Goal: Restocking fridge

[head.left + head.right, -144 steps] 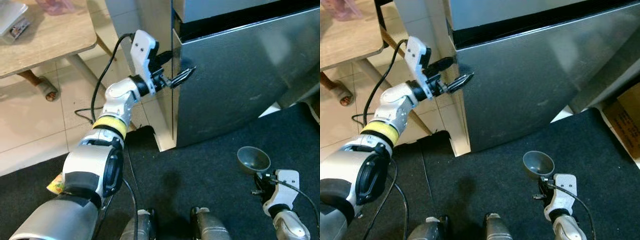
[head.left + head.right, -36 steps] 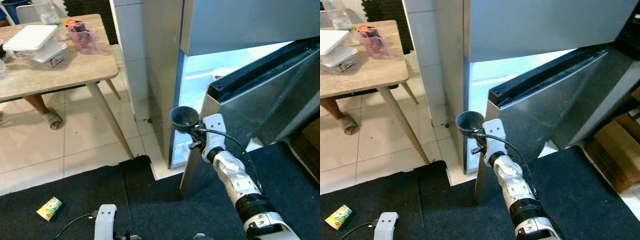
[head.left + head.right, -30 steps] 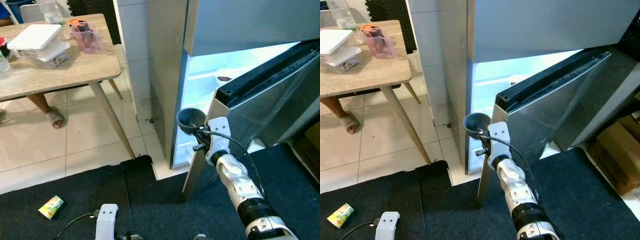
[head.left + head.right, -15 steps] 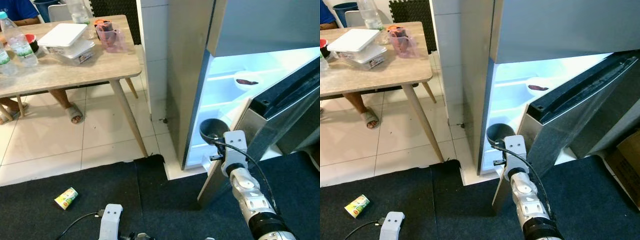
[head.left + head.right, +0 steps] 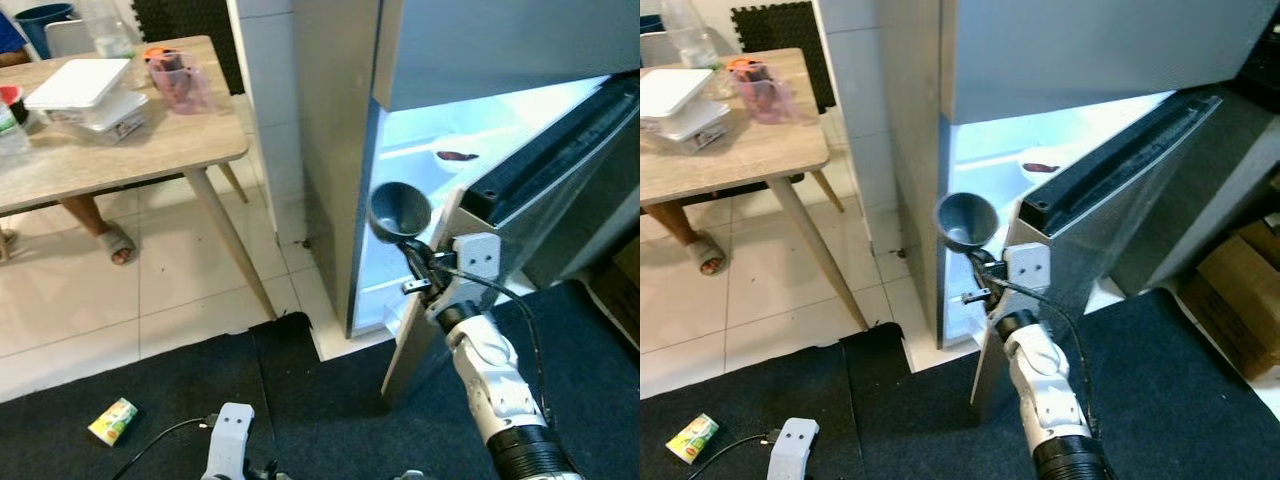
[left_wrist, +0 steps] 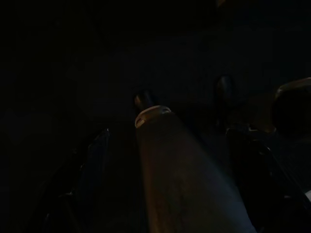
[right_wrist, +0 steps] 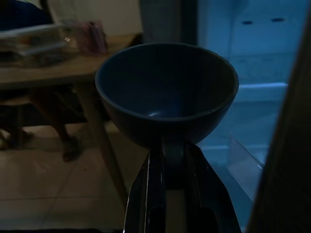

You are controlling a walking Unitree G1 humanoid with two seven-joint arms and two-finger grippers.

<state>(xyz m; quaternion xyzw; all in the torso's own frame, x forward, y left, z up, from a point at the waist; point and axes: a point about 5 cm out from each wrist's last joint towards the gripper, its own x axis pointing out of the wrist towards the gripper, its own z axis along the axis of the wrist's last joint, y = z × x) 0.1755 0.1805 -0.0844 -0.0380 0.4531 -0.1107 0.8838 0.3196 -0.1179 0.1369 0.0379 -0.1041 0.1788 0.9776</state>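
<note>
Right claw (image 5: 412, 255) clamped on base of dark grey bowl (image 5: 400, 210) — bowl held upright at open fridge (image 5: 470, 60) mouth, just beside door (image 5: 540, 170) edge. Lit shelf inside carries small white dish (image 5: 458, 157) (dark item in it). Left claw (image 6: 160, 145) hangs in deep shade — open or closed, cannot tell. Tabletop (image 5: 120, 150) well apart, holding containers.

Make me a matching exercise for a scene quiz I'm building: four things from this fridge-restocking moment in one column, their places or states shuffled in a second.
Things:
1. grey bowl
2. fridge door
3. green carton
4. white container

Places or states:
A. lying on the dark floor mat
B. swung open
C. held in the right tool
D. on the wooden table

Pairs: 1-C, 2-B, 3-A, 4-D
</note>
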